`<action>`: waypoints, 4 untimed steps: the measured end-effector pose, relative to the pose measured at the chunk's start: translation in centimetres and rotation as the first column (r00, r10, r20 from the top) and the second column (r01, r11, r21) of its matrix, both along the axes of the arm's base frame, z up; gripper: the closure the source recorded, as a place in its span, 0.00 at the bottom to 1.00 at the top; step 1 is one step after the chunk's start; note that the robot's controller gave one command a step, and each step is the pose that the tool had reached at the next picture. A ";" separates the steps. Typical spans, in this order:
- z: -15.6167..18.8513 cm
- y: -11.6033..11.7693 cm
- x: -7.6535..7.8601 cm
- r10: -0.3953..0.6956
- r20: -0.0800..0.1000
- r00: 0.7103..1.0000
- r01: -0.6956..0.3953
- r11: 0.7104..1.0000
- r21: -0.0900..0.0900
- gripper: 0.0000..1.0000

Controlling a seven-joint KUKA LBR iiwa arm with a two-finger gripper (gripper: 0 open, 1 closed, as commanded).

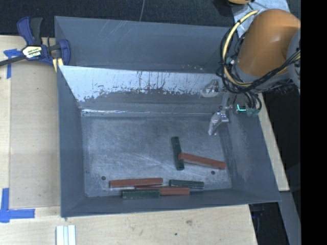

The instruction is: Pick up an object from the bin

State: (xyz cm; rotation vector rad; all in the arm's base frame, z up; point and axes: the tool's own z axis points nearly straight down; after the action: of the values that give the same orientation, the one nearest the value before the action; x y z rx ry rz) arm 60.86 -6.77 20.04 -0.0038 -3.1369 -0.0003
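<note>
Below and left of the upright green bar (177, 153), a long red bar (135, 182) lies flat by the near wall of the bin (70, 137). Just under it sits a low green bar (140, 193), end to end with a short red bar (174, 191). Directly below the upright bar, a small green bar (186, 184) lies beside the short red one. The upright bar stands mid-floor, running near to far. Touching its lower end, a slanted red bar (202, 161) runs off to the right. Above and right of the upright bar, the gripper (218, 120) hangs over bare floor by the right wall, apart from every bar; the slanted red one is nearest. Nothing shows in its grasp. Open or closed: cannot tell.
</note>
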 end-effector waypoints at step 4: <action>-12.4 -1.3 -7.7 0.089 0.030 0.996 -0.089 0.996 -0.003 1.00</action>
State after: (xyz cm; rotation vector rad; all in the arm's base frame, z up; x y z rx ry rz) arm 53.18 -8.03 7.61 0.1379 -3.1635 0.0028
